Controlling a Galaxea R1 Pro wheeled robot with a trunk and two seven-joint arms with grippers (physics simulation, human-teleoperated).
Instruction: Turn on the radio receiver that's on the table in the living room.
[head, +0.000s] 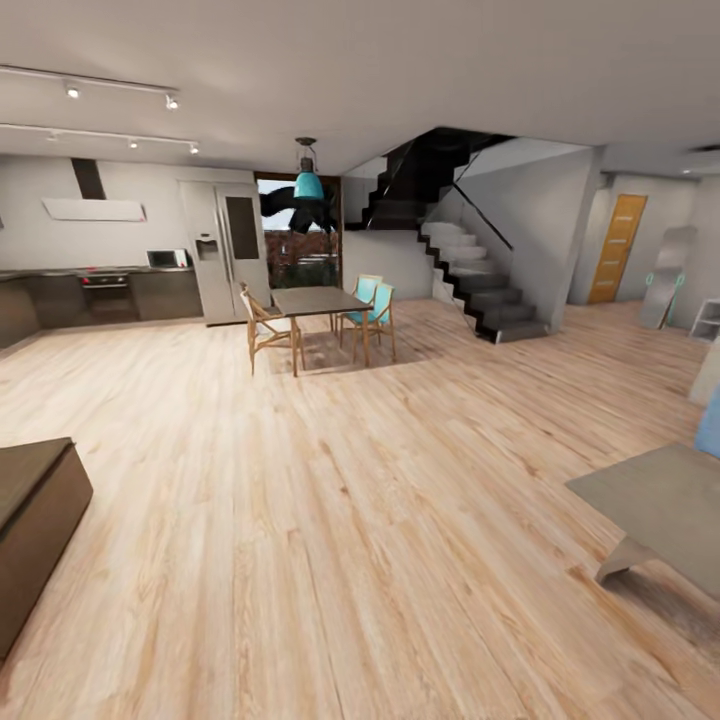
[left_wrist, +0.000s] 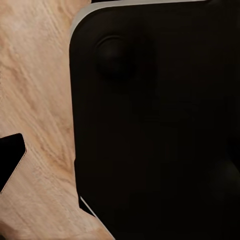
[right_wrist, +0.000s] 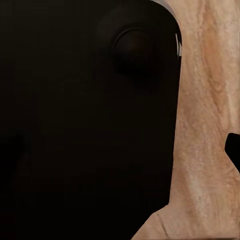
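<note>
Robot is crossing the wood floor (head: 330, 520); a grey table (head: 660, 500) is lying at right, no radio visible on it. Gripper states cannot be told. Best approach: turning right, facing the table squarely

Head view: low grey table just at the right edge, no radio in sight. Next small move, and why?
Probably turn the base right. The low grey table is cut off by the frame's right edge, while the dining table and kitchen lie ahead across bare wood floor. Turning should bring the tabletop into view.
</note>
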